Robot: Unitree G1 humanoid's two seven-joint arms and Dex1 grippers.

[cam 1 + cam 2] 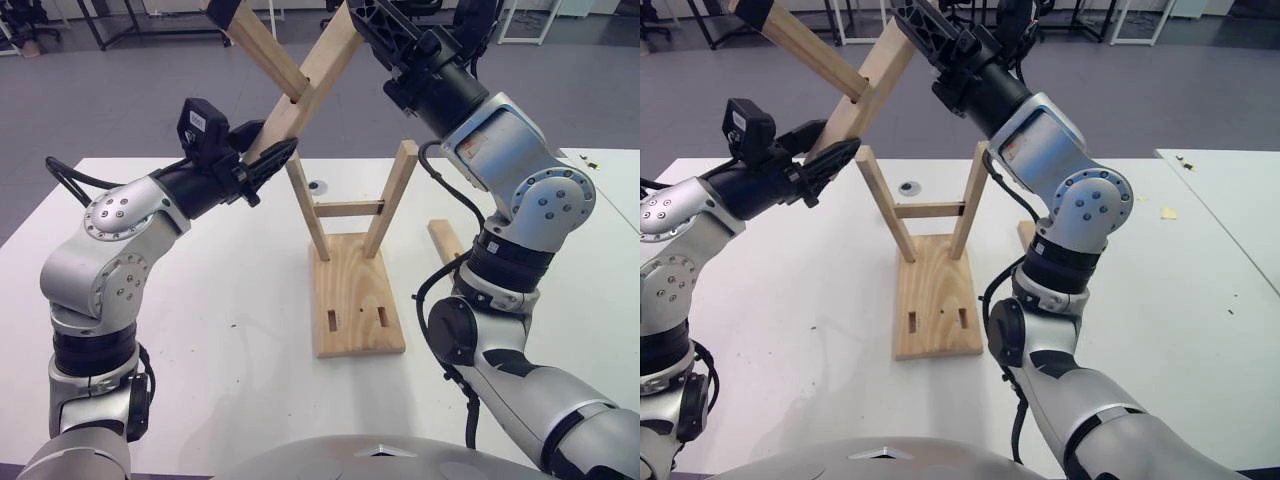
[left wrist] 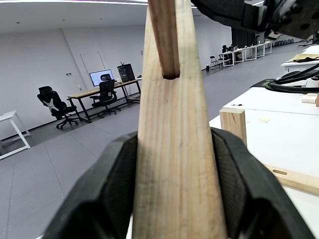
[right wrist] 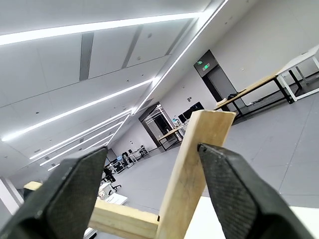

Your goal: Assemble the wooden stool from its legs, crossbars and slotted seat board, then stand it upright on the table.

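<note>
Holding a single leg with a crossbar stuck in it aloft and tilted over the far side of the worktop (image 1: 220, 290), with the left hand (image 1: 268, 160) clamped on the leg just below the crossbar joint. Bracketing that same leg's upper end with the right hand (image 3: 152, 154), spread open, one side touching the wood and the other well clear.

Lying flat below: the seat board (image 1: 355, 300), with the first leg pair (image 1: 348, 209) standing upright at its far end and two near slots (image 1: 384, 318) still bare. Beside the right arm, a loose wooden piece (image 1: 445, 240).

Likely trouble: with only one hand truly gripping, could pivot in that grip and swing a foot into the standing pair, knocking it loose. Could also jam or miss the near slots if lowered while tilted. Could shove the unheld board across the worktop
</note>
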